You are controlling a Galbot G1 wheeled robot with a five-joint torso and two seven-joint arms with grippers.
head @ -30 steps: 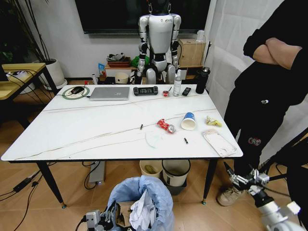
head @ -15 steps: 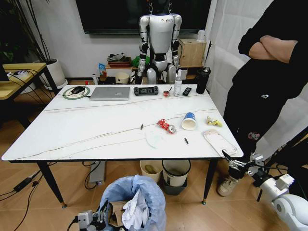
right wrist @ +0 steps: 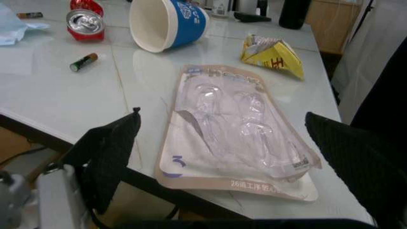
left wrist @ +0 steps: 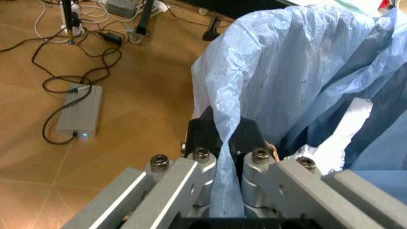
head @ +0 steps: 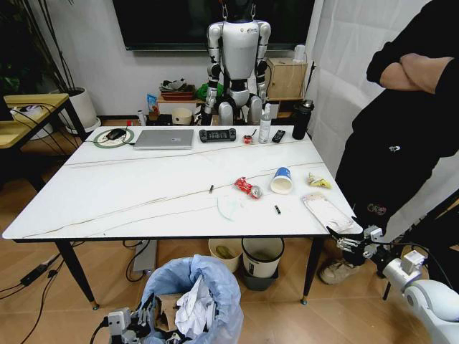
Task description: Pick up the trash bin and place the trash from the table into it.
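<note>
Our left gripper has its jaws clenched on the blue liner of the trash bin, held below the worktop. Our right gripper, jaws released, has come up to the worktop's edge; between them lies one plastic blister pack, beyond it one cup, can, battery.

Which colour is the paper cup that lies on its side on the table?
The paper cup is blue outside and white inside; the right wrist view shows it best.

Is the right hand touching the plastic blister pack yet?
Apart. Right wrist view: the right hand, fingers open, straddles the blister pack with gaps on both sides.
</note>
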